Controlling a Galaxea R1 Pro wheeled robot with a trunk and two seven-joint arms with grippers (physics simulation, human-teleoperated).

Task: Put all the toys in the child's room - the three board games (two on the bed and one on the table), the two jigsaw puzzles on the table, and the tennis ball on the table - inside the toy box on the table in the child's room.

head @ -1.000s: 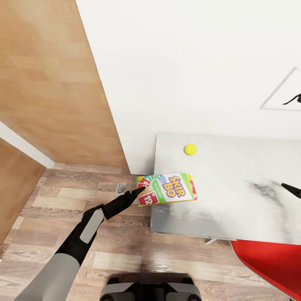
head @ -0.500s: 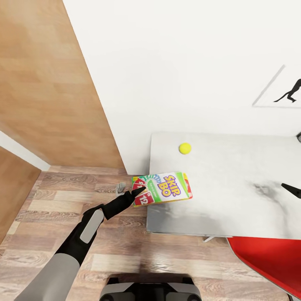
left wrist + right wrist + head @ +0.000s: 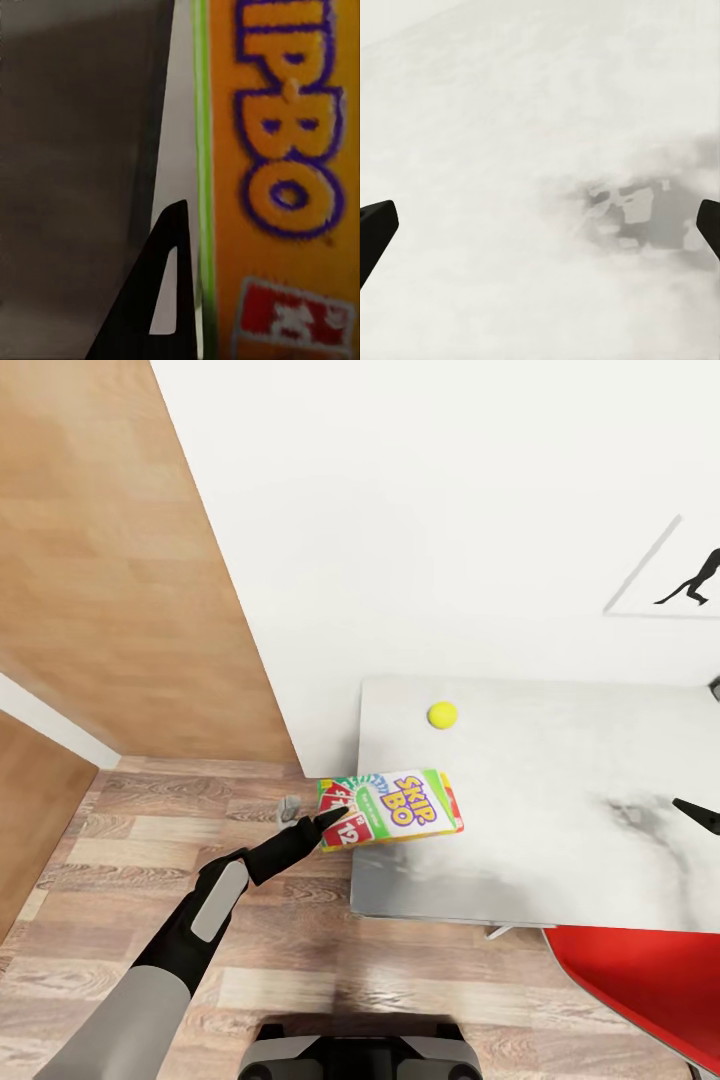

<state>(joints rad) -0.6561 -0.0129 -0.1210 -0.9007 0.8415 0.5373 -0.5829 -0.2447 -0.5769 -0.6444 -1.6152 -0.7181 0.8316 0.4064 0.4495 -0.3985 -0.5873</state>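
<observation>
Skip-Bo box (image 3: pixel 392 809): flat glossy card, touched by closed left gripper (image 3: pixel 333 818).

Left arm stretches forward, its left claw (image 3: pixel 335 820) shut beside the Skip-Bo box (image 3: pixel 392 808); right claw (image 3: pixel 540 232) spread wide, tips far apart.

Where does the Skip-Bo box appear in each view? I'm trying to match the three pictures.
Head view: the Skip-Bo box sits at the table's near left corner, touched by the closed left gripper.
Left wrist view: its orange side runs beside one dark finger.
Right wrist view: not in it; there is tabletop.
Shared landmark: the white table.
</observation>
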